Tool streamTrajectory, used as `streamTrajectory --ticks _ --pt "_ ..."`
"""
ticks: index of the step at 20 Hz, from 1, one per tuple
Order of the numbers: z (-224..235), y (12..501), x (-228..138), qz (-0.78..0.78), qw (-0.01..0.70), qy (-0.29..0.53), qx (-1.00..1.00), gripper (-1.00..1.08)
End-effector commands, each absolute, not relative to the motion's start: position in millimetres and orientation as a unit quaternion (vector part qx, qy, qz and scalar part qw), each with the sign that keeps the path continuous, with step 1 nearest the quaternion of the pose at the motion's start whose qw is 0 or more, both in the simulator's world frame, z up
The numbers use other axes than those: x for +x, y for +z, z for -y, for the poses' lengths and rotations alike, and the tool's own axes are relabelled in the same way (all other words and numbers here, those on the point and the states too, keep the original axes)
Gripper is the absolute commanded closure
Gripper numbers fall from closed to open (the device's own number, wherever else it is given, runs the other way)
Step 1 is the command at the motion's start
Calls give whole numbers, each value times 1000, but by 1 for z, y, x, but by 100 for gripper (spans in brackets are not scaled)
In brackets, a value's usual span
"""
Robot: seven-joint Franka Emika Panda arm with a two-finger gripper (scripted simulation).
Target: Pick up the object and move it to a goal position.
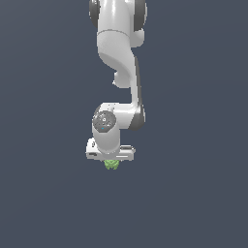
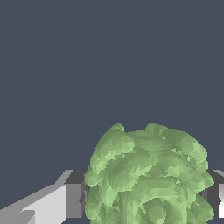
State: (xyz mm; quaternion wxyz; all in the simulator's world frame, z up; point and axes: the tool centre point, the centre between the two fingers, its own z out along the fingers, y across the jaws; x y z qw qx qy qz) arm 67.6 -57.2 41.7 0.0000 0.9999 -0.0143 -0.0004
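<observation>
Seeing my white gripper (image 1: 112,161) with fingers (image 2: 73,200) clamped on either side of the small light-green knobbly object (image 1: 112,164), which pokes out just under the white gripper bar (image 1: 110,152), over the plain dark-grey floor (image 1: 193,193).

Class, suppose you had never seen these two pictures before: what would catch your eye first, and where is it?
First, the white robot arm reaching down from the top middle of the exterior view against a plain dark grey-blue background. Next, the small light-green knobbly object peeking out just under the end effector. In the wrist view that same green lump fills the lower middle and right of the frame close to the camera, flanked on both sides by a finger of the end effector.
</observation>
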Motion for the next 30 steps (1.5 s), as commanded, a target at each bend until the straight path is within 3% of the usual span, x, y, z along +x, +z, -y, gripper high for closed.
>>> streamTrajectory --ticks 1,12,30 --pt "55 44 65 14 0 0 1000 108" --pt "27 70 34 14 0 0 1000 108" --pt "-65 156 -65 14 1 0 1000 108"
